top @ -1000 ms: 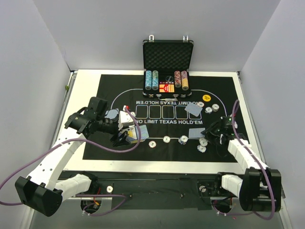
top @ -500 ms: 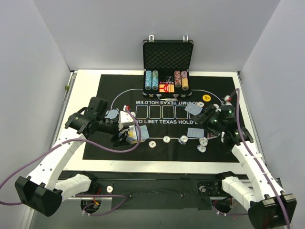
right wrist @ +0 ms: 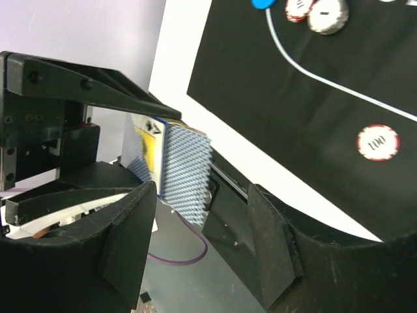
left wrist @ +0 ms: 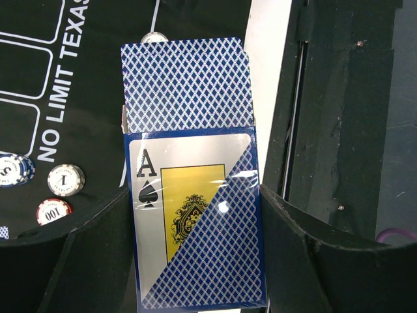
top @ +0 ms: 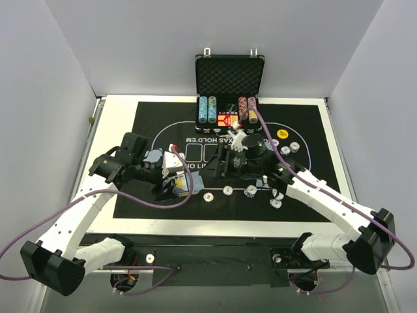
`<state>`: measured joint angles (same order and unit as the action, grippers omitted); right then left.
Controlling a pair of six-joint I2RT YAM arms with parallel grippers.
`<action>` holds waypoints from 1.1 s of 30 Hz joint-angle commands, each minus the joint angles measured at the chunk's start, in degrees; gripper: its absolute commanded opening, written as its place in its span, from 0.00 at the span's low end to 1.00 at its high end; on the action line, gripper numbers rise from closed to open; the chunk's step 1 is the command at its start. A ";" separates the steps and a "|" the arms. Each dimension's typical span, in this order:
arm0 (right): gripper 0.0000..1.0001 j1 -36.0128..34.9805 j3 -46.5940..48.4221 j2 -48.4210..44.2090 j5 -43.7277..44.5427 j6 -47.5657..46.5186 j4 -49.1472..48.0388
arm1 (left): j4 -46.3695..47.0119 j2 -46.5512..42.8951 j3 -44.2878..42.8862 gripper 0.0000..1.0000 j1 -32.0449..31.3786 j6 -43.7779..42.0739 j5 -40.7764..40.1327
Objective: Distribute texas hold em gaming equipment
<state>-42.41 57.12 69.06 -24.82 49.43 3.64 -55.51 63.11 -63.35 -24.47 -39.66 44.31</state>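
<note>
Left wrist view: the left gripper [left wrist: 195, 202] is clamped tight on a glossy blue diamond-patterned card box [left wrist: 195, 228]. The box has a silver face with a yellow ace-of-spades panel and fills the lower centre of the frame. Blue-backed playing cards [left wrist: 186, 81] stand out of its open top, upper centre, over the edge of the black cloth mat [left wrist: 98, 85].

In the right wrist view, the right gripper [right wrist: 202, 202] has its jaws wide apart with nothing between them. It is aimed at the pack at left centre and is clear of it.

The step looks like drawing a card from the held pack. To do it well, the right fingers should meet only the exposed card ends, not the box, and should come in square to the flat faces. They should pinch shallowly, so that one card comes away rather than a clump, and then pull along the box's long axis while the left grip stays firm.

The box wrap is shiny film with a bright glint, so it is probably slippery. The cards are thin, smooth, round-cornered sheets that would likely slide on one another. At the left of the frame, a grey striped-edge poker chip [left wrist: 66, 180] and a red striped-edge poker chip [left wrist: 53, 210] lie flat on the mat. Both look like rigid round discs.
</note>
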 commanded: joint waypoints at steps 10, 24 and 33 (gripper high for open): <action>0.55 -6.80 7.74 9.69 0.74 -3.64 0.93 | 1.45 -1.41 -1.86 0.03 -0.40 0.11 2.27; 0.41 -5.23 5.28 8.73 2.85 -2.85 1.11 | 1.54 -1.76 -2.30 0.03 -0.40 0.64 2.71; 0.31 -1.89 1.86 5.48 1.70 -1.44 -0.83 | 2.16 -1.59 -2.92 0.03 -0.40 1.34 2.97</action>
<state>-45.45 60.55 77.12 -23.77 47.77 3.33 -55.88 63.09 -63.35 -24.67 -39.03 44.12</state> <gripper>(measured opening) 0.325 0.752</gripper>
